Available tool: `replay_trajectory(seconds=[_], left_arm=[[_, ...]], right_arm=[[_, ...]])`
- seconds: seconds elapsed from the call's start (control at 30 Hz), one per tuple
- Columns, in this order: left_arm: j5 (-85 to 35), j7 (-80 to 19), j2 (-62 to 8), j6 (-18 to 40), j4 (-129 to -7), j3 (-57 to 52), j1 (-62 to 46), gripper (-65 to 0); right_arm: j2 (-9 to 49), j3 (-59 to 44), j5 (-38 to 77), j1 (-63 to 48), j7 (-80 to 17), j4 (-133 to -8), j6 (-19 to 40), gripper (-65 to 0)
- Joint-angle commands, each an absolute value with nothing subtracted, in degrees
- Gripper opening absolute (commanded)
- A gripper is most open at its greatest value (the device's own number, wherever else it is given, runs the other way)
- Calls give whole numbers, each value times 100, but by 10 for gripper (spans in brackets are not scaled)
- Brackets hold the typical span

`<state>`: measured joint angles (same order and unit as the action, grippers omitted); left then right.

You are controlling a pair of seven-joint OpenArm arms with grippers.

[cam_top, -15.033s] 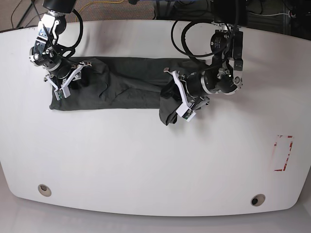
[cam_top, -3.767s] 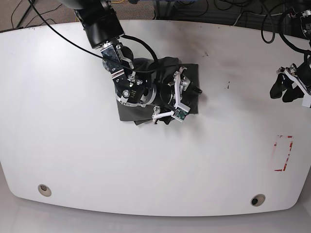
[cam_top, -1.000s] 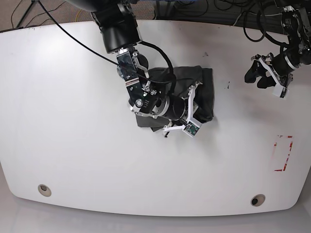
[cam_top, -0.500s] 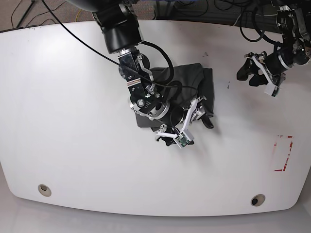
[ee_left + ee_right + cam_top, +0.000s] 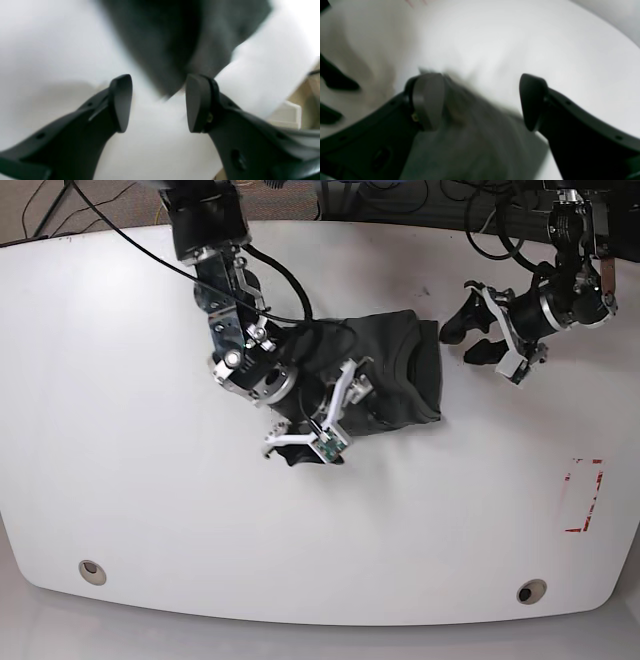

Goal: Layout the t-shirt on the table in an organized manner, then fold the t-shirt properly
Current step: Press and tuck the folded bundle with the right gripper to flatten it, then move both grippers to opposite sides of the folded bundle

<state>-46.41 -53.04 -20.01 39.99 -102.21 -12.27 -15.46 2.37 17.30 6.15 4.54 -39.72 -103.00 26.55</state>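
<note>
The dark charcoal t-shirt (image 5: 395,370) lies bunched in a compact folded heap at the middle of the white table (image 5: 150,510). My right gripper (image 5: 318,420) is open over the heap's lower left corner. In the right wrist view, blurred grey cloth (image 5: 475,140) lies under and between its spread fingers (image 5: 428,102). My left gripper (image 5: 463,336) is open and empty just right of the shirt's right edge. In the left wrist view, the shirt (image 5: 175,37) is blurred beyond the open gripper (image 5: 157,102).
A red-and-white marking (image 5: 582,495) is at the table's right side. Two round grommet holes (image 5: 91,570) (image 5: 530,591) sit near the front edge. Cables and dark gear (image 5: 400,195) lie beyond the far edge.
My left arm has moved left toward the shirt's right edge. My right gripper has swung left to the heap's lower left corner. Both wrist views are motion-blurred.
</note>
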Motion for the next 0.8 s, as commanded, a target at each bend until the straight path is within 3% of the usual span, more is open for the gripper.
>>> replay_trajectory(seconds=[0.0,0.3,0.77], left_arm=[[-4637,-5218,-2141,3996,-10299,-1314,-1481,-331],[-4637,-5218,-2167,4000,-10299,-1657,-1508,-331],[-4646,-5218,-2176,4000,-10308,-2290,-1692,-331]], right_arm=[[233,1780,734,277,-3820,-10484,2774,-225],[268,1789,725,-242,-3732,-9982,3459,-398],[-356,2193,725,295,-3231,-8760,3424,-414]])
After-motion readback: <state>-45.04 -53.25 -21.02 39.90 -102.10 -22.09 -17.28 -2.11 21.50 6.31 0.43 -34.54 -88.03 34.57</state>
